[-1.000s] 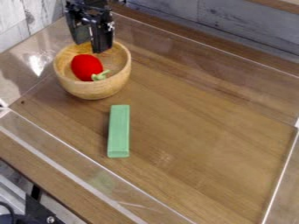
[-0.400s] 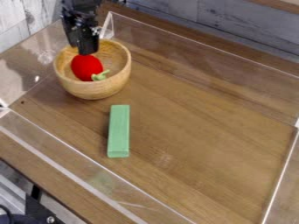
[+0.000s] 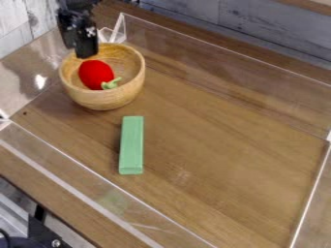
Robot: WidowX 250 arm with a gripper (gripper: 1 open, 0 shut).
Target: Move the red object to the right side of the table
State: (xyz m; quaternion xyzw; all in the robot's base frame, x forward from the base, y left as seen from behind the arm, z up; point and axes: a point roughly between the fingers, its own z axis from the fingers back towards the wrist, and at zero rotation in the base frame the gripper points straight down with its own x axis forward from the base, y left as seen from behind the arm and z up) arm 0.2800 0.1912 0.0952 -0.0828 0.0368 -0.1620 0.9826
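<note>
My robot's black arm comes in from up past the wooden bowl (image 3: 120, 98). Its black gripper (image 3: 80, 50) points down by the back left edge of the bowl in my view. The gripper is open wide, and I see nothing in it.

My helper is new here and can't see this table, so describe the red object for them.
Find the round wooden bowl on the brown tabletop, near the corner where the dark gripper hovers. Inside it lies the small red toy fruit with a light green stem. Its red, rounded body sets it apart from the long green block.
</note>
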